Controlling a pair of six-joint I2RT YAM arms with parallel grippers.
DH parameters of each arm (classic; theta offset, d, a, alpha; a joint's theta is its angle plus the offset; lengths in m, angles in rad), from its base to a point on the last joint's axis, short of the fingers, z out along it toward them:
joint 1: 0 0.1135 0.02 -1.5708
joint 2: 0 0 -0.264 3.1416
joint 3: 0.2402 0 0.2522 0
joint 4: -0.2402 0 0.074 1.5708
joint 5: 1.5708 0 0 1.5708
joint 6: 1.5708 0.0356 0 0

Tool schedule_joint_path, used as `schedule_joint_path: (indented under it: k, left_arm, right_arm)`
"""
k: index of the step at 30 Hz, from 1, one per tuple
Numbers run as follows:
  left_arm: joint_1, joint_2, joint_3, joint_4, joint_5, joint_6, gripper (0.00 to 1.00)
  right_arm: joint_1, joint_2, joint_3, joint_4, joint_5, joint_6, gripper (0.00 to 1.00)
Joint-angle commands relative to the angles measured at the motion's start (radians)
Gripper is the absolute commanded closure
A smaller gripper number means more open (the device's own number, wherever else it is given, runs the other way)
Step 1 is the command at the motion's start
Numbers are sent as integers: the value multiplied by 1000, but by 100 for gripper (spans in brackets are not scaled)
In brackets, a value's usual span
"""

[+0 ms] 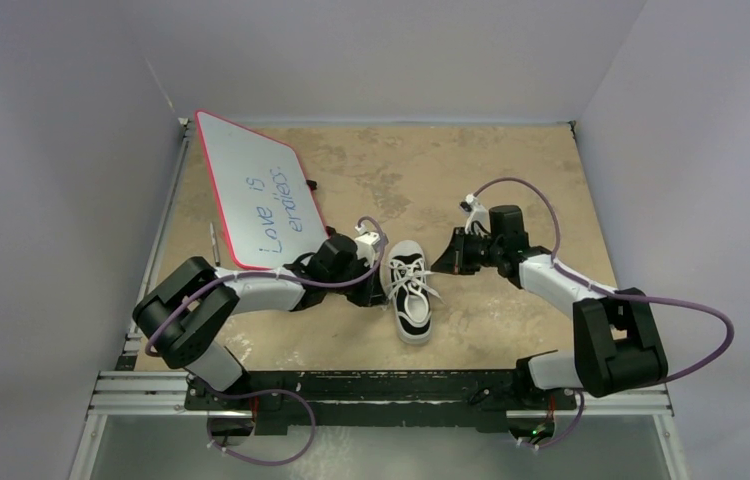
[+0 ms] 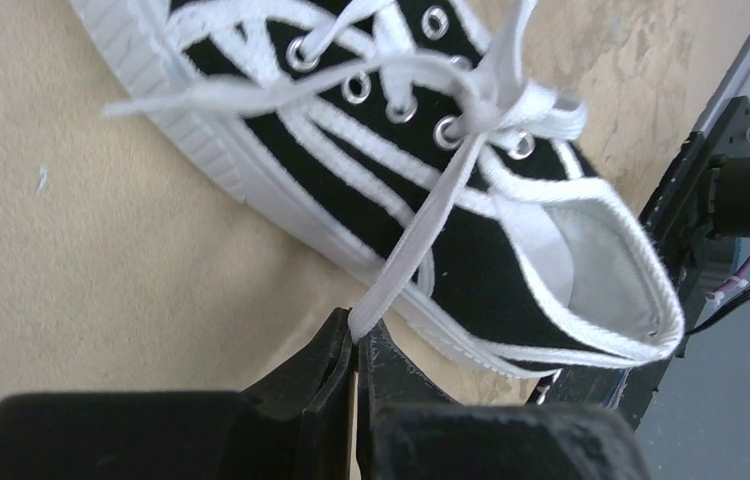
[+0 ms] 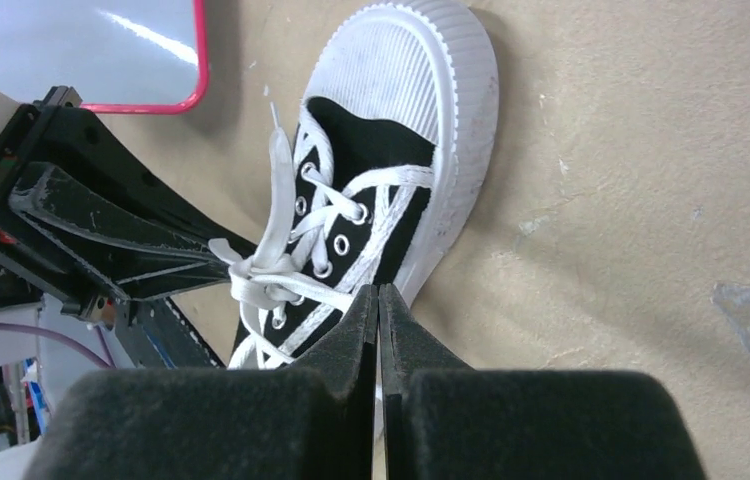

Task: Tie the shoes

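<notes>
The black canvas sneaker (image 1: pixel 411 300) (image 2: pixel 491 270) (image 3: pixel 371 170) with white stripes is seen upright on its sole near the middle of the tan table (image 1: pixel 511 180). Its white toe cap is turned away from the arm bases, and it is set between the two grippers. The white laces (image 2: pixel 419 228) (image 3: pixel 276 190) are threaded through the eyelets, and loose strands are spread across the tongue. One strand is drawn taut from the upper eyelets and is pinched at its end by the left gripper (image 2: pixel 355 335) (image 1: pixel 381 280), just beside the sole. The fingers of the right gripper (image 3: pixel 379 295) (image 1: pixel 443 265) are pressed together at the shoe's other side; a lace is pinched between them. A red-framed whiteboard (image 1: pixel 256 200) (image 3: pixel 81 50) with handwriting is laid behind the left arm.
</notes>
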Motion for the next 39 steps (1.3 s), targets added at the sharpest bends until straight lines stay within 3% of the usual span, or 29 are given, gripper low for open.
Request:
schedule_joint_path:
  k: [1,6,17,20,25,27,28,30,33,39]
  left_arm:
    - [-6,-45,24,-118,-14,-33,100]
    - [-5,-58,15,-185,-60,-52,100]
    - [-5,-8,-8,-151,-69,-54,100]
    - [-6,-3,-19,-143,-73,-51,100]
    - [-5,-15,-6,-136,-60,-48,100]
    - [-5,-8,5,-128,-45,-46,100]
    - [-6,-2,11,-122,-37,-46,100]
    - [-5,8,19,-113,-20,-46,100]
    - [-5,4,23,-109,-24,-47,100]
    - [-6,9,45,-101,-30,-46,100]
  right_arm:
    - [4,-10,35,-10,53,40,100]
    - [1,-25,35,-12,206,83,100]
    - [-13,-58,-16,-11,441,152,100]
    - [-15,-51,-28,2,407,116,100]
    - [-16,-81,69,-21,92,-26,100]
    - [-15,-75,86,-32,61,-21,100]
    - [-17,-60,94,-34,37,-30,94]
    - [-24,-28,125,-101,49,-48,62]
    - [-80,-36,70,-8,-2,82,37]
    - [-95,57,-12,252,-185,265,30]
